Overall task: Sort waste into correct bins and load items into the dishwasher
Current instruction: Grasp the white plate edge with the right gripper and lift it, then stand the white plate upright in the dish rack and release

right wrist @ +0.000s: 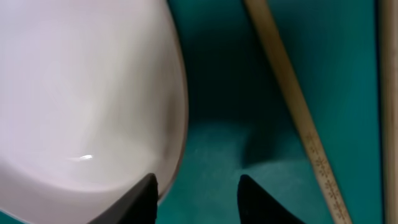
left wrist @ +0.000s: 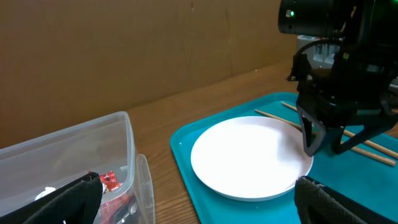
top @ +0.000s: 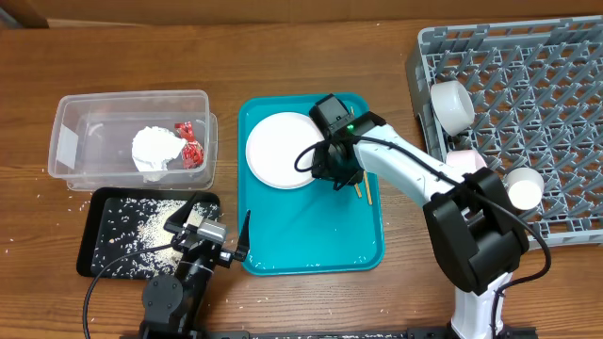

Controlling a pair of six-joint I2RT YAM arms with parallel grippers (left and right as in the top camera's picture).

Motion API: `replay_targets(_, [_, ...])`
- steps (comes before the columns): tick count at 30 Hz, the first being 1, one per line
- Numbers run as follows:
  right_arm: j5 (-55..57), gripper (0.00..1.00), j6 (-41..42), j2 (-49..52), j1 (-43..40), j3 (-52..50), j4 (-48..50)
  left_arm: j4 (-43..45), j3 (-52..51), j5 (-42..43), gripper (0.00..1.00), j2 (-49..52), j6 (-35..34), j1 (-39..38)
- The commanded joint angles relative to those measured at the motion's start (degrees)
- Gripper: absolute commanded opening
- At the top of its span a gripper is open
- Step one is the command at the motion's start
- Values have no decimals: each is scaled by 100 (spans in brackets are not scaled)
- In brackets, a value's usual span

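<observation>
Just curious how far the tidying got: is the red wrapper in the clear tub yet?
In. The red wrapper lies inside the clear tub, beside the white tissue wad.

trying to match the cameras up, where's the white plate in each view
overhead: plate at centre, on the left half of the teal tray
left wrist: plate lower middle, on the tray
right wrist: plate fills the left side
shared landmark: the teal tray under it
</observation>
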Motion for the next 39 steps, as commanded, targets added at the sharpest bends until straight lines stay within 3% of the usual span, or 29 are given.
replay_targets(1, [-142, 29, 151, -122, 4, -107, 59, 0, -31, -24, 100, -59, 46, 39])
replay_targets(2, [-142, 27, 151, -122, 9, -105, 57, 0, -31, -24, 100, -59, 46, 39])
replay_targets(4, [-140, 9, 153, -122, 9, -105, -37, 0, -31, -24, 100, -59, 46, 39])
replay_targets(6, [-140, 4, 153, -125, -7, -103, -92, 0, -31, -24, 100, -59, 46, 39])
replay_targets(11, [-129, 4, 120, -413, -264, 87, -356, 0, -31, -24, 100, -59, 46, 39])
replay_targets(15, [592, 4, -452, -1510, -601, 321, -581, 0, -31, -24, 100, -59, 46, 39])
replay_targets(18, [2459, 4, -918, -2293, -695, 326, -774, 0, -31, -24, 100, -59, 46, 39])
replay_targets(23, [7217, 4, -1154, -2951, -774, 326, -1012, 0, -31, -24, 100, -59, 46, 39])
replay_targets(25, [8188, 4, -1574, -2933, -929, 321, -905, 0, -31, -24, 100, -59, 46, 39])
replay_targets(33, [8076, 4, -1873, -2511, -2380, 313, -664, 0, -31, -24, 100, -59, 46, 39])
replay_targets(39, [7781, 4, -2166, -1961, -2924, 313, -623, 0, -31, -24, 100, -59, 46, 39])
